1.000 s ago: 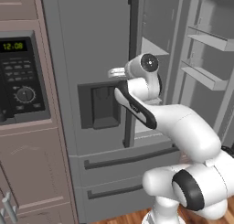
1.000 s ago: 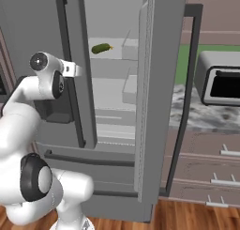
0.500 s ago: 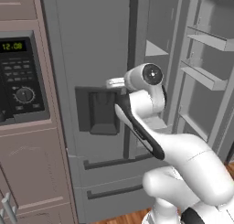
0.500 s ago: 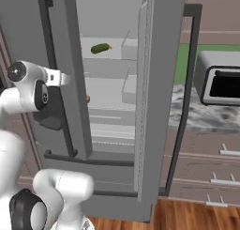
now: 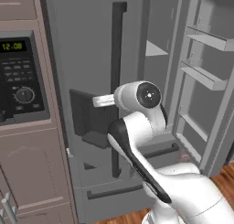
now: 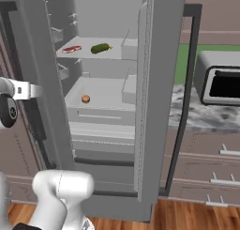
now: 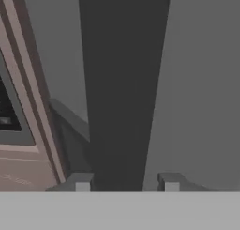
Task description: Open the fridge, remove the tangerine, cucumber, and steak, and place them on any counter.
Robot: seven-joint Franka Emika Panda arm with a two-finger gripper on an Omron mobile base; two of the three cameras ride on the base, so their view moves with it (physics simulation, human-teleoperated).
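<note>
The grey fridge [image 5: 91,45] has its right door [image 6: 159,83] wide open and its left door [image 6: 35,60] partly swung out. Inside, the red steak [image 6: 71,49] and the dark green cucumber [image 6: 100,48] lie on the upper shelf. The orange tangerine [image 6: 86,98] sits on the shelf below. My gripper [image 7: 125,185] is open, and the left door's dark handle [image 7: 124,83] runs up between its fingertips [image 7: 82,184]. In the left base view my hand [image 5: 103,100] reaches in front of that handle [image 5: 118,58]. The marbled counter [image 6: 201,116] lies to the right of the fridge.
A toaster oven [image 6: 220,83] stands on the counter beyond the open right door's handle [image 6: 187,74]. The built-in oven with its black panel [image 5: 20,77] is left of the fridge. Door shelves [image 5: 205,40] jut from the open right door.
The left door has swung further out with my hand at its handle, bringing the steak into sight. My wrist has dropped lower and shifted left.
</note>
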